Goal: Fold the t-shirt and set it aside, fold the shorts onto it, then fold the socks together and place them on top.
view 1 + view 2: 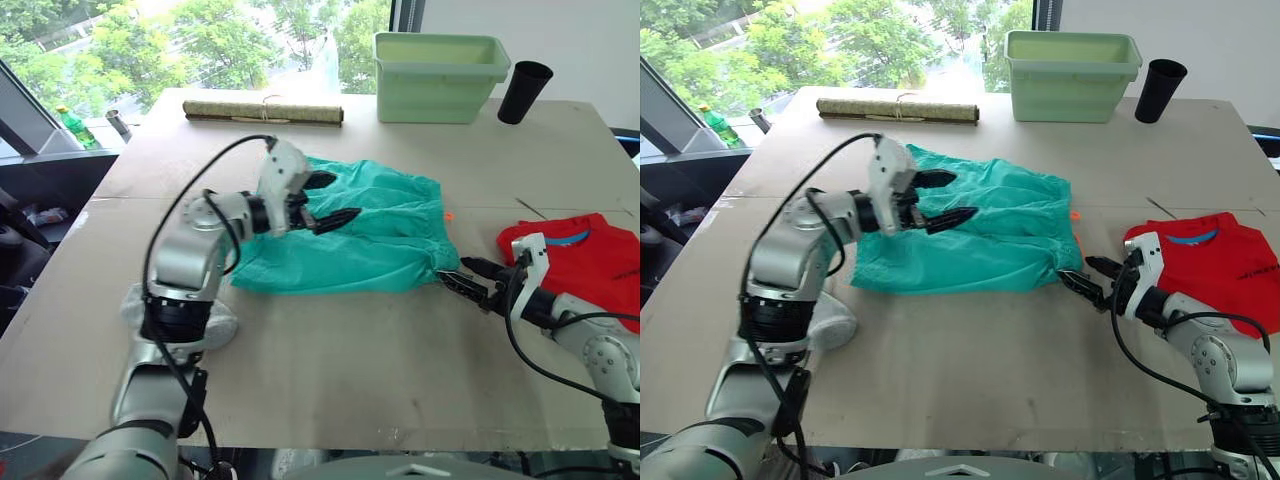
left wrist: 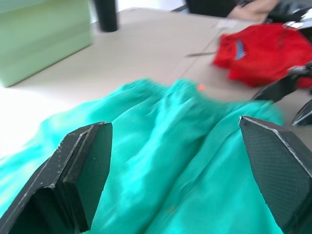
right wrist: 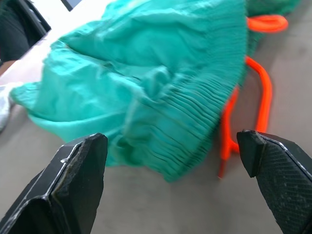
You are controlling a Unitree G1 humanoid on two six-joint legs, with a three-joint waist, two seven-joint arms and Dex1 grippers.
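The teal-green shorts (image 1: 350,235) lie spread and rumpled in the middle of the table, with the orange drawstring (image 3: 253,92) trailing from the waistband on the right. My left gripper (image 1: 340,198) hovers open just above their left half. Low at the shorts' near right corner, my right gripper (image 1: 457,272) is open, its fingers (image 3: 80,180) on either side of the waistband edge. The red t-shirt (image 1: 590,255) lies folded at the right edge of the table. A pale grey bundle, apparently the socks (image 1: 220,322), lies near the left, partly hidden behind my left arm.
A light green bin (image 1: 440,75) and a black cup (image 1: 522,90) stand at the back right. A rolled mat (image 1: 262,112) lies along the back edge. Bare tabletop (image 1: 350,370) stretches between the shorts and the near edge.
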